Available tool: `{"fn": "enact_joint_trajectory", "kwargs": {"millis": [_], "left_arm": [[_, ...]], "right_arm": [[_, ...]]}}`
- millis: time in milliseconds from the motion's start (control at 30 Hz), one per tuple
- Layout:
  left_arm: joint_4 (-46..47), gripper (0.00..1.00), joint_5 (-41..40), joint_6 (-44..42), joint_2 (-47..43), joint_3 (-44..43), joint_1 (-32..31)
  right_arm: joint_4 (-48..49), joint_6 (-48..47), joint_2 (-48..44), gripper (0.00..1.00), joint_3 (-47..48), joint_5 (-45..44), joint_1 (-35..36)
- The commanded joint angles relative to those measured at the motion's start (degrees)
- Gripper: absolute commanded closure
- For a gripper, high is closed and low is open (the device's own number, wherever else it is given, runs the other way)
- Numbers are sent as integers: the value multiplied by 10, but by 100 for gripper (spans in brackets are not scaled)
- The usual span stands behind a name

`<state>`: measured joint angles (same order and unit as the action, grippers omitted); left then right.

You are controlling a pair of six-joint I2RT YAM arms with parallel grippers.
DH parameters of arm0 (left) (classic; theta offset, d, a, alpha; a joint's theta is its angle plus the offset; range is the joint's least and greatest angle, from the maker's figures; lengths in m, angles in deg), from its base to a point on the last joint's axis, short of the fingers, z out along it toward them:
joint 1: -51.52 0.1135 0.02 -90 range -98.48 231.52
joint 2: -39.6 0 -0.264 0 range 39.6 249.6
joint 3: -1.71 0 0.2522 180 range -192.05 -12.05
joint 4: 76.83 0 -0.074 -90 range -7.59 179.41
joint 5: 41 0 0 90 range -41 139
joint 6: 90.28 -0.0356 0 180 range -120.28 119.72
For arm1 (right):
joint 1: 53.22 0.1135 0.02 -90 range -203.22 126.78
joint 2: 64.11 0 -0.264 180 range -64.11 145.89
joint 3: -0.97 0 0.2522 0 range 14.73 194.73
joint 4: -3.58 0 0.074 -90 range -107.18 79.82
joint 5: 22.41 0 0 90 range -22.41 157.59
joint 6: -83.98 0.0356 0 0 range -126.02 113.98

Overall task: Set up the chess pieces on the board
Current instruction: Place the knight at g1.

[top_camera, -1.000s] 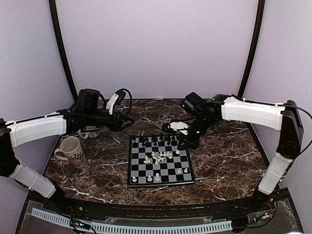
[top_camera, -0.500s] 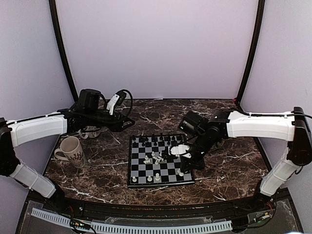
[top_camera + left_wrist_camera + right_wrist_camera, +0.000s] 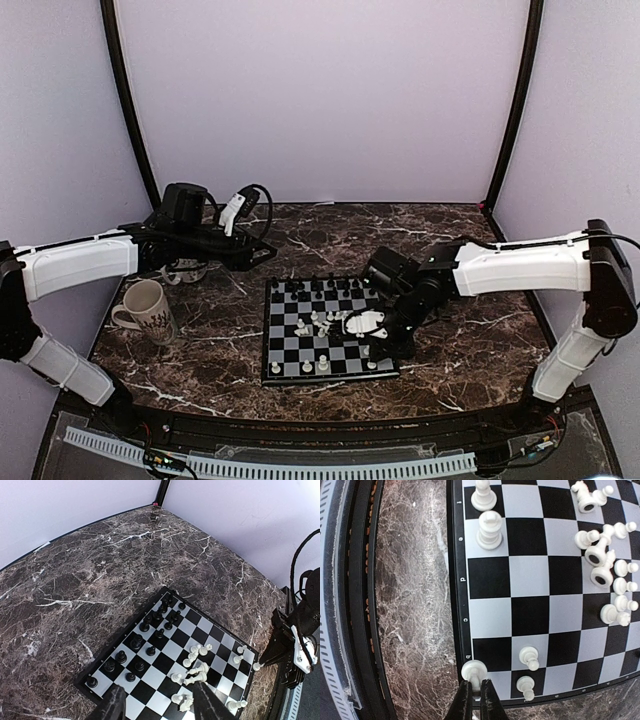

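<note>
Board (image 3: 266,335) lies on the desk (image 3: 455,350) toward 6 o'clock; chess pieces (image 3: 322,322) stand black along its 12 o'clock rows, with white ones toppled mid-board. My right fingers (image 3: 469,694) pinch a white pawn (image 3: 474,670) at its 4 o'clock edge. My left fingers (image 3: 256,253), spread and empty, hang at 10 o'clock. Dark veined marble, lilac walls (image 3: 320,100).

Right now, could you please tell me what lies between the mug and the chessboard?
Nothing but bare marble tabletop lies between the mug and the chessboard, as the top view shows.

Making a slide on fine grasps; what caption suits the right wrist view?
Right fingers shut on a white chess piece at the board's rim, toppled white pieces clustered beyond.
</note>
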<state>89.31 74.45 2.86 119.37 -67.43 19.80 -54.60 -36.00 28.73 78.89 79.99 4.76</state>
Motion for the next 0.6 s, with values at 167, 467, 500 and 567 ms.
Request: {"fn": "enact_joint_trajectory", "kwargs": {"millis": [167,467,500,567], "left_arm": [[-5,52,3,-8,-1,-16,-2],[-6,52,7,-7,2,-18,-2],[-6,53,7,-7,2,-18,-1],[-6,52,8,-7,3,-18,-2]], "right_arm": [[54,3,27,94,-20,-13,8],[78,5,33,93,-30,-41,7],[79,5,34,93,-30,-42,7],[79,4,34,93,-31,-41,8]]}}
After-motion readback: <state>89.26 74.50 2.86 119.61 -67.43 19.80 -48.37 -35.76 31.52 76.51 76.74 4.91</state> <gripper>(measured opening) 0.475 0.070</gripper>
